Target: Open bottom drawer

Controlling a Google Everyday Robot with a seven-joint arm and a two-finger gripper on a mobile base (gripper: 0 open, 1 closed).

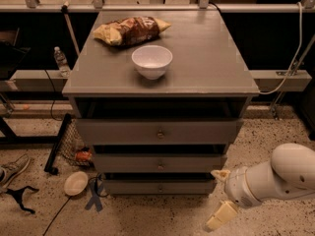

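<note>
The grey wooden cabinet (197,58) has three drawers. The bottom drawer (128,187) is the lowest and narrowest front, with a small round knob (160,187) at its centre. It sits about flush with the drawer above it. My gripper (219,195), on a white arm (275,178), hangs low at the cabinet's lower right corner, just right of the bottom drawer's front. Its two cream fingers (221,215) are spread apart and hold nothing. It is not touching the knob.
A white bowl (152,61) and a chip bag (130,30) lie on the cabinet top. On the floor at the left are a small bowl (76,183), blue tape (94,196), a black mesh rack (66,144) and a shoe (12,167); a water bottle (60,61) stands on a ledge behind.
</note>
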